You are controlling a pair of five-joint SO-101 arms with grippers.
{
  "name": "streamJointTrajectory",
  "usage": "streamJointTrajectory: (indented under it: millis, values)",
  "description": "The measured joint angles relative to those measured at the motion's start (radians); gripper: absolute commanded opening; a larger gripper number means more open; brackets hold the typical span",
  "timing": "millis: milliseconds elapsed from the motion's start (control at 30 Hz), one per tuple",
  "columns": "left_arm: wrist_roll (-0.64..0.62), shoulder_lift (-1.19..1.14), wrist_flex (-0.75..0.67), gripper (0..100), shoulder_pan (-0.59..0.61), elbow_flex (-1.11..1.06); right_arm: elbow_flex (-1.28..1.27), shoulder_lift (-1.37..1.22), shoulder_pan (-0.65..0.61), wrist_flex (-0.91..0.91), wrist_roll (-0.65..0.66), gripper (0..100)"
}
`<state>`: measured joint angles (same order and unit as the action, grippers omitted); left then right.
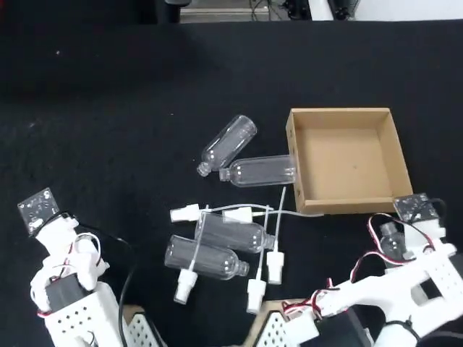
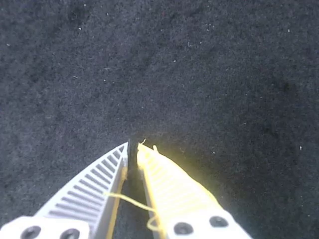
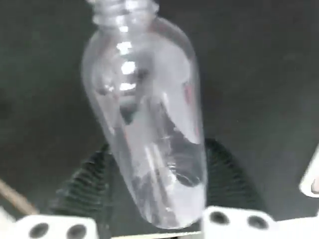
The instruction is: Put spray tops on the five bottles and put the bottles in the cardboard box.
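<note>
left gripper (image 2: pixel 132 149): clenched on nothing, tips over the bare black cloth (image 2: pixel 209 74).
right gripper (image 3: pixel 159 147): opening, close by a clear bottle (image 3: pixel 144 114) with an open neck, lower right of the high view.
cardboard box (image 1: pixel 347 205): right of centre, just above that gripper.
other bottles (image 1: pixel 228 144): four lying on their sides, centre frame.
spray tops (image 1: pixel 275 264): loose around the lower two.

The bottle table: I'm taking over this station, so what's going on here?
The right gripper is opening close by one clear plastic bottle with no top on it, near the brown cardboard box; no bottle is in the box yet. Four more clear bottles and the white spray tops lie loose on the black cloth table. The left gripper is shut on nothing, over the cloth.
</note>
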<state>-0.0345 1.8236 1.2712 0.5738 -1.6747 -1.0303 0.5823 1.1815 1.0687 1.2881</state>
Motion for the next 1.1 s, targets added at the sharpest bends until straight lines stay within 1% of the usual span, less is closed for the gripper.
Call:
streamJointTrajectory:
  millis: [133, 200, 400, 567, 667, 900, 933, 967, 1033, 1100]
  values:
    - [0.0, 0.0, 0.0, 3, 0.0, 0.0, 0.112, 0.0, -0.008, 0.166, 0.0, 24.3]
    - [0.0, 0.0, 0.0, 3, 0.0, 0.0, 0.152, 0.0, -0.029, 0.209, 0.0, 24.7]
    - [0.0, 0.0, 0.0, 3, 0.0, 0.0, 0.173, 0.0, -0.077, 0.21, 0.0, 24.8]
    - [0.0, 0.0, 0.0, 3, 0.0, 0.0, 0.17, 0.0, -0.087, 0.209, 0.0, 24.8]
    - [0.0, 0.0, 0.0, 3, 0.0, 0.0, 0.103, 0.0, -0.1, 0.144, 0.009, 24.8]
    - [0.0, 0.0, 0.0, 3, 0.0, 0.0, -0.13, 0.0, -0.12, -0.083, 0.018, 24.0]
    - [0.0, 0.0, 0.0, 3, 0.0, 0.0, -0.153, 0.0, -0.121, -0.11, 0.018, 21.4]
    - [0.0, 0.0, 0.0, 3, 0.0, 0.0, -0.172, 0.0, -0.121, -0.13, 0.018, 15.7]
    - [0.0, 0.0, 0.0, 3, 0.0, 0.0, -0.183, 0.0, -0.121, -0.153, 0.018, 0.1]
    - [0.0, 0.0, 0.0, 3, 0.0, 0.0, -0.181, 0.0, -0.121, -0.16, 0.018, 3.8]
